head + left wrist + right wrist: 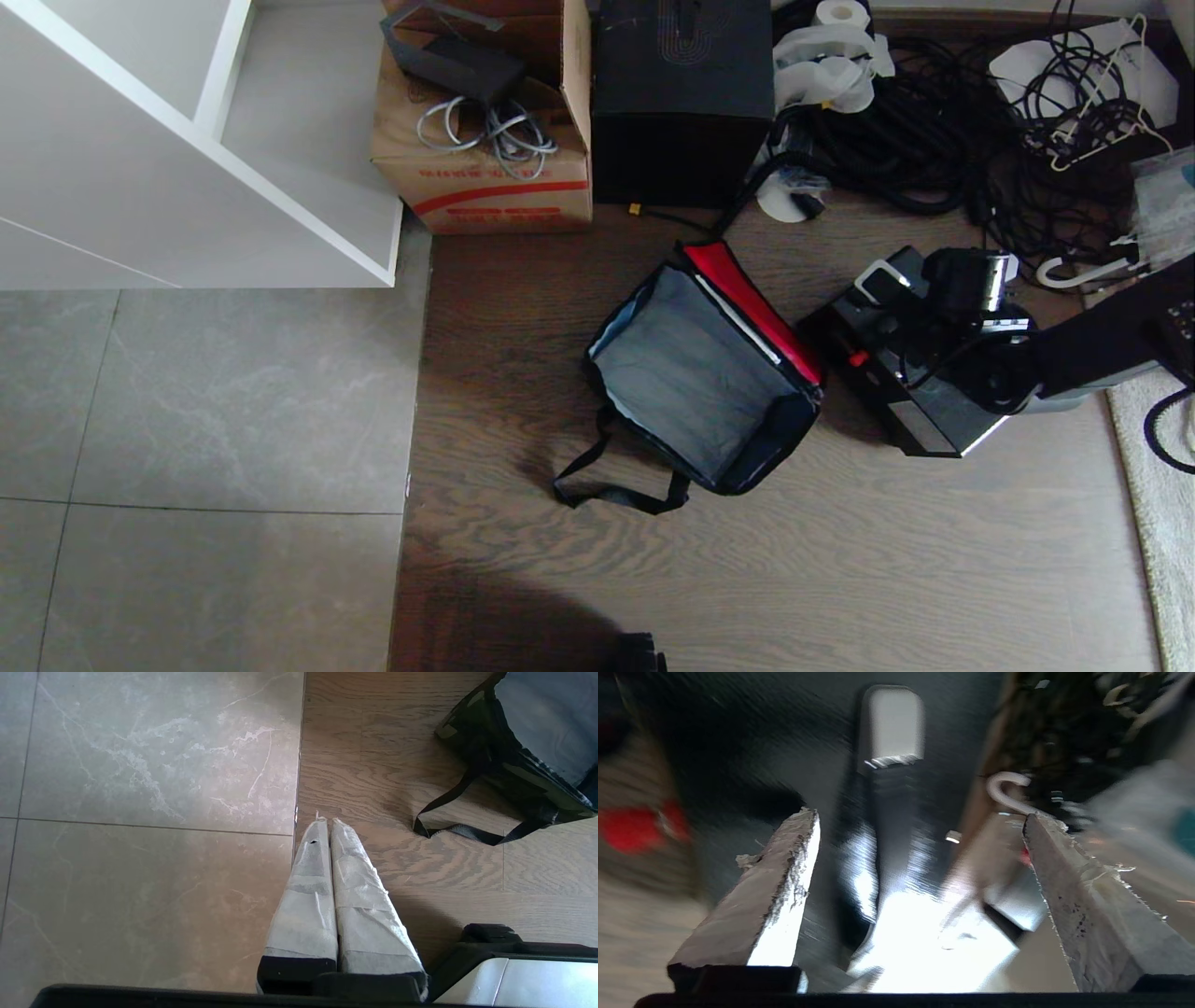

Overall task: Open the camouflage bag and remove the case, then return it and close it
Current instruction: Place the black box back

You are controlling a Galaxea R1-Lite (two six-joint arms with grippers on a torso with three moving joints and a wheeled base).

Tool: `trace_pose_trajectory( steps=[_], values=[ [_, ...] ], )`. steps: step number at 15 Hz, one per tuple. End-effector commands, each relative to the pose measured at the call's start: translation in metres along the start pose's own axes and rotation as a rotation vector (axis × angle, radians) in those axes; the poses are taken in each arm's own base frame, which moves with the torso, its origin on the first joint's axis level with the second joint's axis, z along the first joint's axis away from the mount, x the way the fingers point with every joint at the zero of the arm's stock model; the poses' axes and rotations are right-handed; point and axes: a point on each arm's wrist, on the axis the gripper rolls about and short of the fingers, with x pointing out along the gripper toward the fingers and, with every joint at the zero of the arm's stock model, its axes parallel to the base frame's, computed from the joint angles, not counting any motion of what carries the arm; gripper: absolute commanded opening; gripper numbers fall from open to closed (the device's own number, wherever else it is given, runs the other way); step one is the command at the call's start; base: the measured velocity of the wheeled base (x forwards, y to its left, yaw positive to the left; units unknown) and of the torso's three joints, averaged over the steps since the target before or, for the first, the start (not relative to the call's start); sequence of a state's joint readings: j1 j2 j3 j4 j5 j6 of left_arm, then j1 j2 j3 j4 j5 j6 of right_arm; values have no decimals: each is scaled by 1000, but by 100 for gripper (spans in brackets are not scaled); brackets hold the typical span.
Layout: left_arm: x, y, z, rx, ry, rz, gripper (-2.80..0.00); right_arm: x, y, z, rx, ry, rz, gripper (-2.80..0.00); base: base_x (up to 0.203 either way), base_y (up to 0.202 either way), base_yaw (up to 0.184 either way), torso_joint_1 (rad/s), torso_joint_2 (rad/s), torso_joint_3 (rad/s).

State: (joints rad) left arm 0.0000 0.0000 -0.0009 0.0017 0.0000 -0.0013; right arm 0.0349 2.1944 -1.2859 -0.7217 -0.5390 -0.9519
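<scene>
The right pincer (920, 849) hangs over the case (896, 392) with its two taped fingers (784, 877) spread wide and nothing between them; in the right wrist view the case's black bar handle (873, 868) and one silver end (892, 723) lie in the gap below, though the picture is too smeared to tell whether a finger touches them. In the head view the right arm (1074, 355) comes in from the right edge and covers much of the case, so the fingertips themselves are hidden there.

The case lies flat on the wooden floor (840, 560), out of the bag, just beside the bag's right side, with its small red knob (854, 357) turned toward the bag.

The camouflage bag (700, 373) stands open on the wooden floor near the middle of it, the red lid lining (756, 299) folded back toward the case and the grey inner lining showing. Its black strap (607, 490) trails on the floor on the near side.

The left pincer (325, 820) is parked low over the seam between the grey tiles (140, 812) and the wood, well apart from the bag, its taped fingers pressed together on nothing.

Along the far edge of the wooden floor sit a cardboard box (485, 177), a larger black cube-shaped box (681, 103) and a tangle of black cables (934, 140).
</scene>
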Motion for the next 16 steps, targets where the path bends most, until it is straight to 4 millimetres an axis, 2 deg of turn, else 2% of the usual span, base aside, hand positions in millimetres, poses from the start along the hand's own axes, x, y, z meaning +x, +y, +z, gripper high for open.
trace_pose_trajectory(
  steps=[1,10,16],
  values=[
    [0,0,0,0,1,0,-280,-2,-3,-2,-31,42,-34,0,0,0,0,0,0,0],
    [0,0,0,0,2,0,-280,21,27,-10,-1,180,-112,0,0,0,0,0,0,0],
    [0,0,0,0,1,0,-280,48,9,-17,89,258,-277,0,0,0,0,0,0,0]
  ],
)
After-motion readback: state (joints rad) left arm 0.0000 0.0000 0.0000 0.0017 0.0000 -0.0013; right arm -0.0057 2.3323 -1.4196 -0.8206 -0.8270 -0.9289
